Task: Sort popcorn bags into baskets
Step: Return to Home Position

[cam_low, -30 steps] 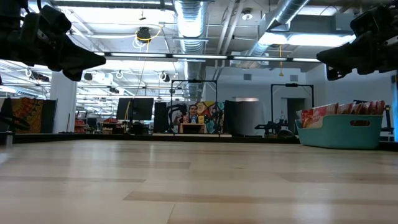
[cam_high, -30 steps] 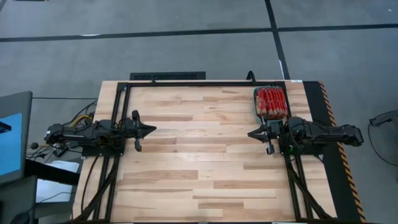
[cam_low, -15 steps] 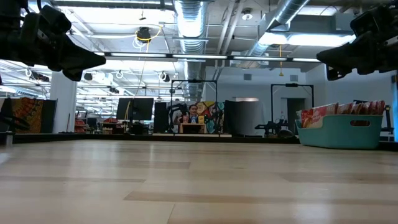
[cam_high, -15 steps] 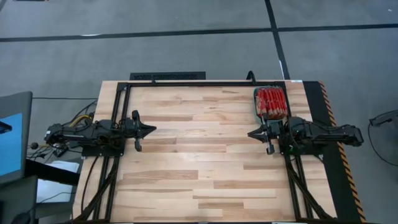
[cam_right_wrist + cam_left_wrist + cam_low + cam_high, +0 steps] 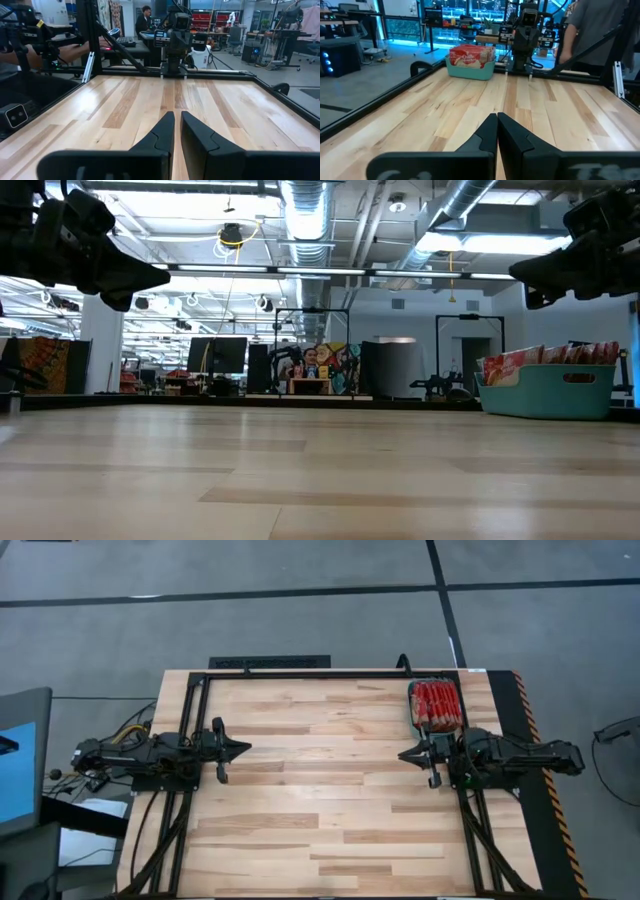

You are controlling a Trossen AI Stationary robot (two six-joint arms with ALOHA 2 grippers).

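The pale wood-plank surface (image 5: 330,790) fills the middle of the high view, and nearly all of it lies bare between the two arms. A black frame (image 5: 330,673) runs along its far edge and down both sides. A yellow-and-black striped strip (image 5: 545,800) marks the right border.

The left arm (image 5: 150,753) lies folded along the left side rail, about halfway down the surface. The right arm (image 5: 510,758) lies the same way on the right rail. The two face each other across the wide open middle, well apart.

The teal basket (image 5: 434,705) sits in the far right corner of the surface, close to the far rail and just beyond the right arm's wrist. From the low view its wall (image 5: 545,395) stands on the wood with open boards in front of it.

The popcorn bags (image 5: 436,703) are packed inside the basket, standing on edge in a tight red row. Their tops show above the rim (image 5: 515,365). No bags lie on the boards.

The left hand (image 5: 240,748) points toward the centre and is raised off the wood. Its fingers are closed together on nothing (image 5: 497,116).

The right hand (image 5: 405,754) points back at it, just beside the near end of the basket but not touching it. Its fingers are also drawn together and empty, with only a thin slit between them (image 5: 177,114).
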